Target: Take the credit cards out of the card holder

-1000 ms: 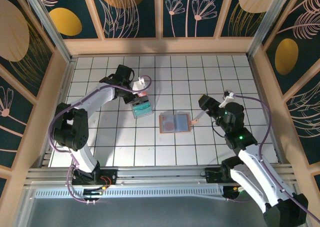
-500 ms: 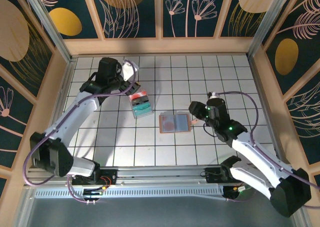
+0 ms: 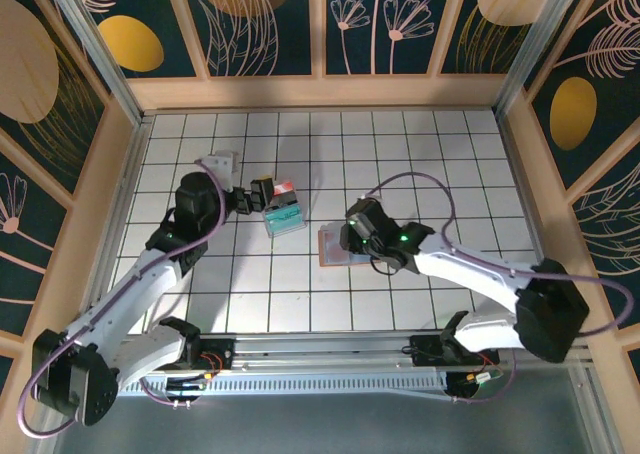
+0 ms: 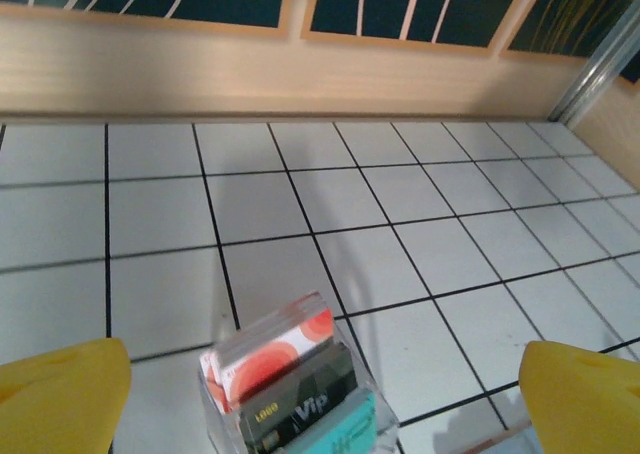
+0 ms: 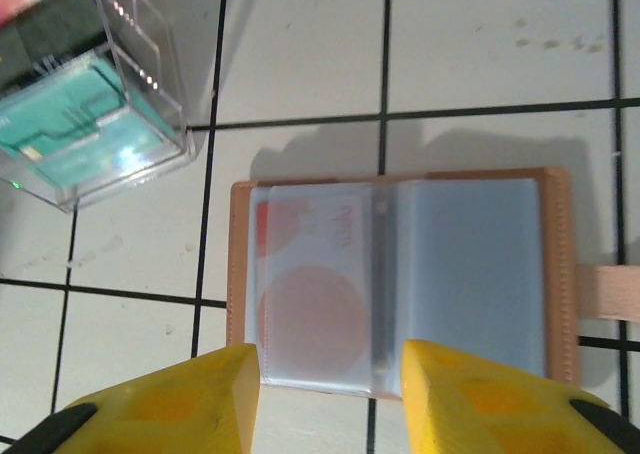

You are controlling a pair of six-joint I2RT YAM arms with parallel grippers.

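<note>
The card holder (image 3: 331, 250) lies open and flat on the white tiled counter (image 3: 420, 164), just to the 3 o'clock side of the counter's middle in the overhead view, with the right arm reaching in from 4 o'clock to stand over it. From the right wrist, the holder shows an orange-tan border around two frosted sleeves. The sleeve toward 9 o'clock holds a pale credit card (image 5: 310, 274) with reddish round shapes showing through the plastic, and the sleeve toward 3 o'clock looks plain blue-grey. A tan strap (image 5: 610, 289) sticks out from the 3 o'clock edge. The right tool (image 5: 330, 389) hangs at the holder's 6 o'clock edge, its yellow fingers (image 5: 190, 399) apart with a gap between them and nothing clamped. Both fingers overlap that edge in the picture, but whether they touch it I cannot tell. At 10 o'clock from the holder, near it but apart, stands a small clear box (image 3: 283, 212) with upright cards (image 4: 285, 374) in it: a white one with orange-red circles at the back, a dark one marked "Vip" in front of it, and a teal one nearest the camera. The left tool (image 3: 262, 192) sits just at 10 o'clock of the box in the overhead view. From the left wrist its yellow fingers (image 4: 60, 394) stand far apart at 8 o'clock and 4 o'clock of the picture, with the box low between them and neither finger touching it.
</note>
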